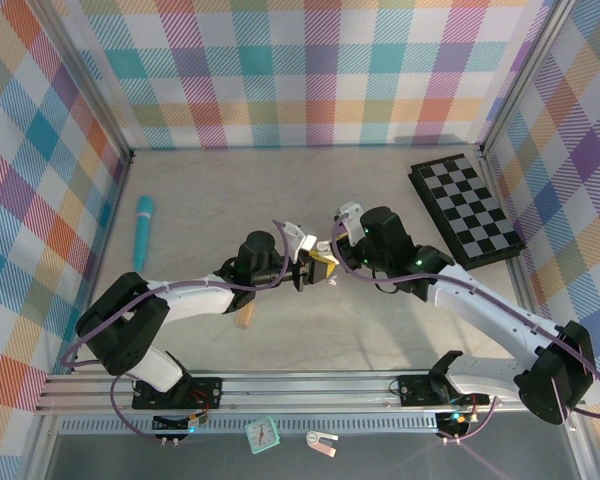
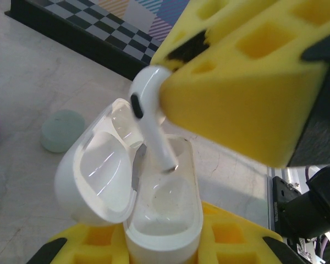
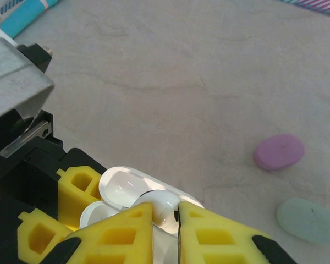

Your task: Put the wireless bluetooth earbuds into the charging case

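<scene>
L pincer (image 2: 162,245): yellow foam fingers (image 2: 77,243) clamped on a white glossy plastic charging case (image 2: 165,220), gripped low on the body. Its hinged lid (image 2: 96,176) is swung open to one side.

R pincer (image 3: 166,215): foam tips pressed together on a small white plastic earbud (image 2: 148,107), held by the head w/ the stem pointing down. The bud sits right above L pincer's grip, stem tip at the case mouth; can't tell if it touches inside. In the top view the two pincers meet tip-to-tip over mid-table.

Out past R pincer's tips, on the beige tabletop (image 3: 181,82): a pale green pebble-shaped case (image 3: 311,220) nearer and a purple pebble-shaped case (image 3: 279,152) farther. They're near each other, not touching, and well apart from the held case.

Farther off on the R arm's side, a black-and-white checkerboard (image 1: 465,210) lies flat. Far out on the L arm's side lies a teal cylindrical stick (image 1: 142,235).
</scene>
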Available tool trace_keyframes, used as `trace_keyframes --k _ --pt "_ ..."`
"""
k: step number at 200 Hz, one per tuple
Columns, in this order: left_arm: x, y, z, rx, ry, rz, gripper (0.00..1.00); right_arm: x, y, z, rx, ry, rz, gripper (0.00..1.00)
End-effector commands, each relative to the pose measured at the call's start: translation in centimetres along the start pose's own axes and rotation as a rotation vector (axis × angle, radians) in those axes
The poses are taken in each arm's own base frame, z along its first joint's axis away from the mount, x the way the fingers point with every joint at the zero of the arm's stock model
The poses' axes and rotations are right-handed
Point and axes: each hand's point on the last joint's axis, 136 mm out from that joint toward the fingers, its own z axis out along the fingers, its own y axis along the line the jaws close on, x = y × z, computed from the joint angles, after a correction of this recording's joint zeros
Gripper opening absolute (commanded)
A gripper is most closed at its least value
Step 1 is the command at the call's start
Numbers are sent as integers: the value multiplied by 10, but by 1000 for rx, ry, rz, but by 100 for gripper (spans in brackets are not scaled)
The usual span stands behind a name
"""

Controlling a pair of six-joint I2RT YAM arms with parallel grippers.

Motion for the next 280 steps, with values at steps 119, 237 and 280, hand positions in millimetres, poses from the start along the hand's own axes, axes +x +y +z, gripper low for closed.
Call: trace_keyframes --k 119,237,280 --pt "-24 -10 9 19 -50 8 10 -13 22 -7 -95 -59 -47 18" --pt "-27 -10 7 9 -60 39 11 -6 30 -24 -140 -49 -69 27" --pt "-26 -13 2 10 -72 157 10 -22 23 -43 -102 -128 -53 39"
